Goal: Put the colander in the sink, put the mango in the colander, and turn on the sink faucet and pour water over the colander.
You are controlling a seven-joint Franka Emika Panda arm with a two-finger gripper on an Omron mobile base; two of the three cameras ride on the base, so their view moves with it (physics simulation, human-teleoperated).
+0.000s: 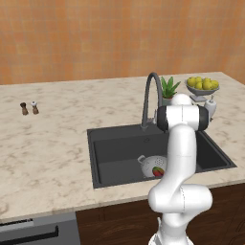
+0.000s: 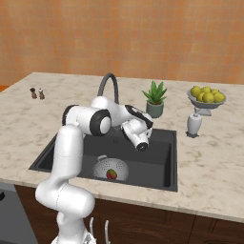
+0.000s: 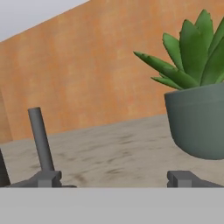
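**End effector open above the sink, mango already in the colander**

The colander [image 2: 111, 170] sits on the floor of the sink [image 2: 159, 169], toward the front wall and about midway between the basin's sides in the right base view. The mango [image 2: 111, 174] lies inside it, red with a green patch, near the front of the bowl. In the left base view the colander [image 1: 151, 165] is partly hidden behind the arm, with the mango [image 1: 157, 172] showing at the arm's edge.

The sink faucet [image 2: 107, 86] rises from the counter [image 2: 214, 157] at the back rim of the sink, its arched spout curving toward the basin. The arm reaches over the basin, and the end effector [image 3: 114, 178] hangs above the sink's back part, to the right of the faucet's base. In the hand view its two fingertips [image 3: 49, 178] stand wide apart with nothing between them; a slim grey upright rod rises just above the left one, and I cannot tell whether they touch.

Behind the sink stands a potted succulent [image 2: 155, 99]. To its right are a white soap dispenser [image 2: 194, 124] and a bowl of lemons [image 2: 206, 97]. A salt and pepper pair [image 2: 37, 93] stands well apart at the far left of the counter.
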